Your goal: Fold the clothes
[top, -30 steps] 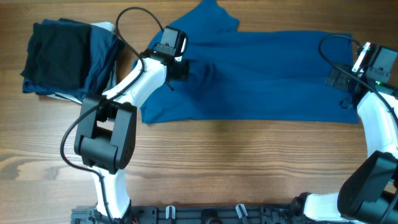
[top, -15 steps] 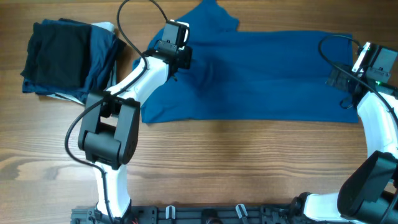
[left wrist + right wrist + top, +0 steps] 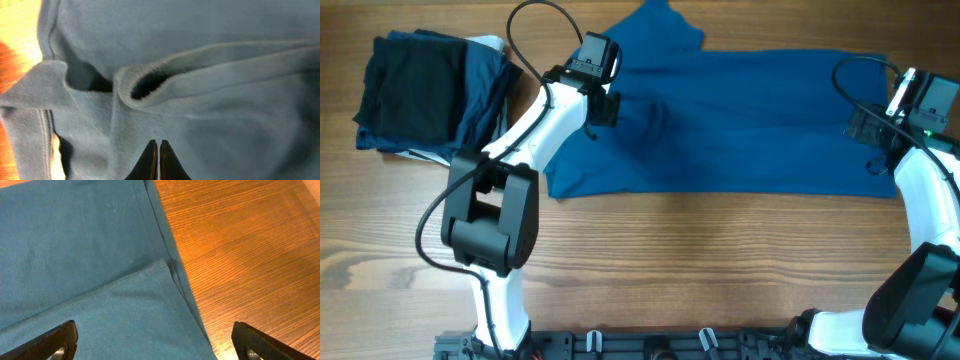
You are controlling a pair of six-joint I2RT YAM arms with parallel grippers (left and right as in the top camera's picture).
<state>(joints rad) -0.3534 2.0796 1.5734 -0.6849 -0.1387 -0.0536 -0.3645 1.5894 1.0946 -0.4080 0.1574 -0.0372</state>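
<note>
Polo shirt lies flat on the counter, ribbed fold just ahead of the left fingers, which are pressed together, maybe nipping cloth, hard to tell. The right fingers stand wide apart, well above the cloth; clamp both layers before lifting.
</note>
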